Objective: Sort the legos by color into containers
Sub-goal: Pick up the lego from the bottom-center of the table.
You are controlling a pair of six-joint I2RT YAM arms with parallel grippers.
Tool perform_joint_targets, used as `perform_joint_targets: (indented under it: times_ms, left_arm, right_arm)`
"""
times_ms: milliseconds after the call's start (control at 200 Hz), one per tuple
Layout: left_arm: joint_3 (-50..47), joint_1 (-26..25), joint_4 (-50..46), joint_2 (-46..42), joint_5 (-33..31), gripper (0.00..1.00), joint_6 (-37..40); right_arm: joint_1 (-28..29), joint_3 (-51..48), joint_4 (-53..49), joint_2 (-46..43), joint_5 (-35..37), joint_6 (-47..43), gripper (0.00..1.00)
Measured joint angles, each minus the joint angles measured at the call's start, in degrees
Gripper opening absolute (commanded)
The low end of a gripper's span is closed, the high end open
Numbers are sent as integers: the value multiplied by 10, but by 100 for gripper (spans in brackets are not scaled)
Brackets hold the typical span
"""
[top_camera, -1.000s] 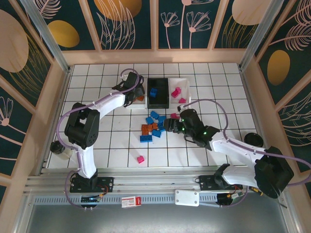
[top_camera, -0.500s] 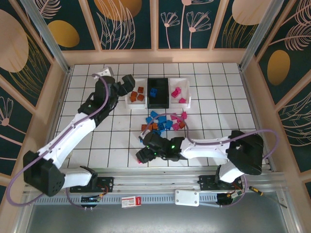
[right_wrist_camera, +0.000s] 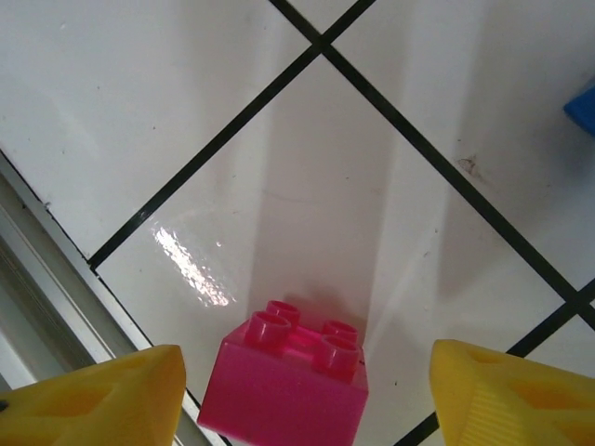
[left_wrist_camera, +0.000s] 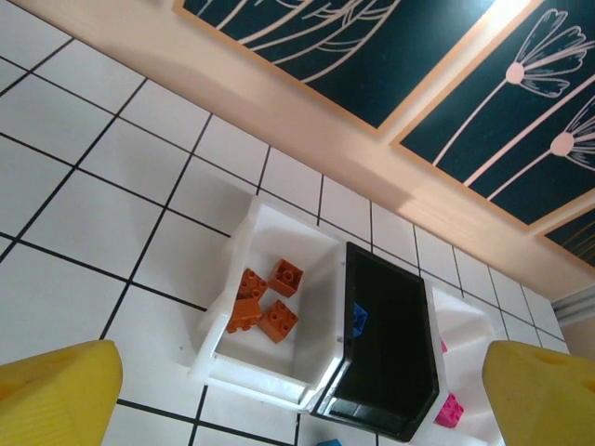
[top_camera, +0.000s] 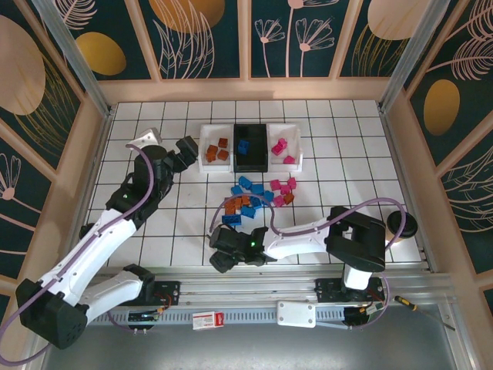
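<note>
Right gripper (right_wrist_camera: 307, 395): yellow fingers (right_wrist_camera: 93, 395) spread, clamped on nothing. Under it is glossy white tile (right_wrist_camera: 186, 111) ruled with black grid lines, and a metal rail (right_wrist_camera: 28, 297) runs at the tile's edge close by. Pink brick (right_wrist_camera: 293, 376) sits studs-up between the fingers, touching neither.

Left gripper (left_wrist_camera: 299, 395): fingers wide apart, empty, over the same tile. Beyond it, wooden rim and dark teal flower panels (left_wrist_camera: 418, 56).

Just ahead of it, three bins touch in a row:
- white bin (left_wrist_camera: 232, 251) holds four orange bricks (left_wrist_camera: 265, 302)
- black bin (left_wrist_camera: 395, 372) holds a blue brick (left_wrist_camera: 359, 321)
- second white bin (left_wrist_camera: 465, 321) holds several pink pieces (left_wrist_camera: 450, 409)

Loose pile (top_camera: 258, 199) of mixed bricks lies between the two grippers.
</note>
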Motion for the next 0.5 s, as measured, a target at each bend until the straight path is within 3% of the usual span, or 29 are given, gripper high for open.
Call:
perform_joint_targets:
  times_ms: [235, 500]
  left_arm:
    - [-38, 0, 1, -32, -8, 99, -6]
    - [-58, 0, 17, -47, 9, 99, 1]
  right_arm:
    - [0, 0, 1, 6, 2, -1, 39]
    - [-24, -17, 6, -29, 10, 2, 32]
